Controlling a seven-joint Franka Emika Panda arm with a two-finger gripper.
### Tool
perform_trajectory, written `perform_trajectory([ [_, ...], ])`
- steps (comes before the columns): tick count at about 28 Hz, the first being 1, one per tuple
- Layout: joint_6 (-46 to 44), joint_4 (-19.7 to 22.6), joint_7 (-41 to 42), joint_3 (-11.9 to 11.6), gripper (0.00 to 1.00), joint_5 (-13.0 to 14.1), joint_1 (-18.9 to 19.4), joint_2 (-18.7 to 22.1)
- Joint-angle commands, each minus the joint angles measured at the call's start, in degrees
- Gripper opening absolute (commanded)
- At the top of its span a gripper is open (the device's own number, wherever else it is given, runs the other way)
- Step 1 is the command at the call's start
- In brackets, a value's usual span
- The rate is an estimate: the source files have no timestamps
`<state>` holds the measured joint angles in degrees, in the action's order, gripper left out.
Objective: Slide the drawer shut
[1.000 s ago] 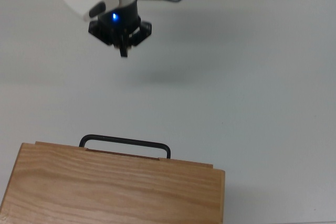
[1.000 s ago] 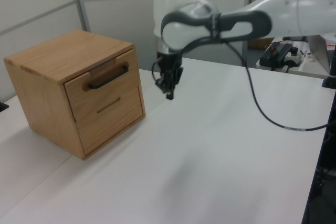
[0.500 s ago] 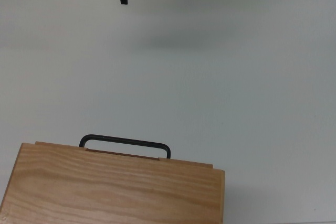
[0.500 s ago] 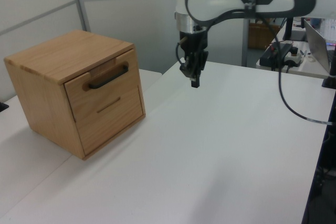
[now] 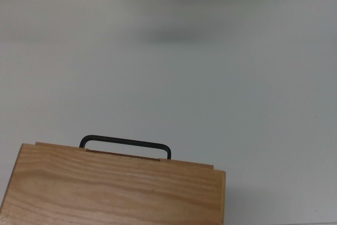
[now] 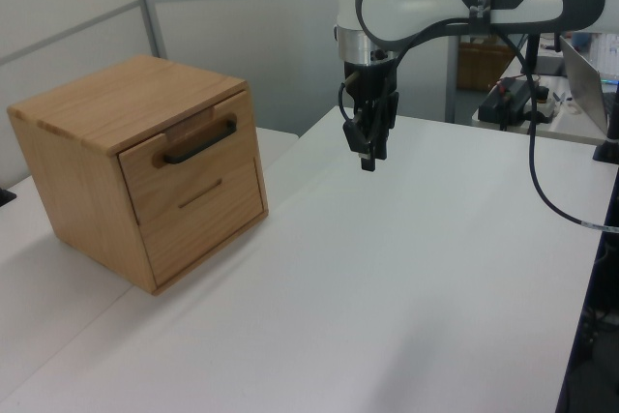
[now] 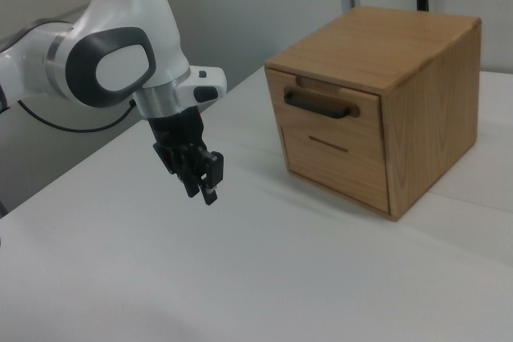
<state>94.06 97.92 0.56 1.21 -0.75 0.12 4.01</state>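
So going left to right in the left view: the light wooden drawer with the black bar handle (image 6: 193, 163) sits in the top slot of the grained wooden cabinet (image 6: 92, 108) on the white table (image 6: 406, 278), front panel looking flush, so basically shut already. Over to the right, the black two-finger gripper (image 6: 368, 142) hangs above the table, well apart from the drawer. A second ago it was much nearer the handle with its fingers together; now it has backed off and spread them, holding nothing. To me the task looks done and the arm's retreating.
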Motion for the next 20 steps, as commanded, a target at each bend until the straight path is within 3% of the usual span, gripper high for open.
perform_trajectory([
  [1, 0.2, 1.0, 0.9, -0.2, 1.0, -0.8, 0.1, 0.8],
  [20, 4.7, 0.1, -2.7, -0.1, 1.0, -0.3, 0.1, -2.1],
])
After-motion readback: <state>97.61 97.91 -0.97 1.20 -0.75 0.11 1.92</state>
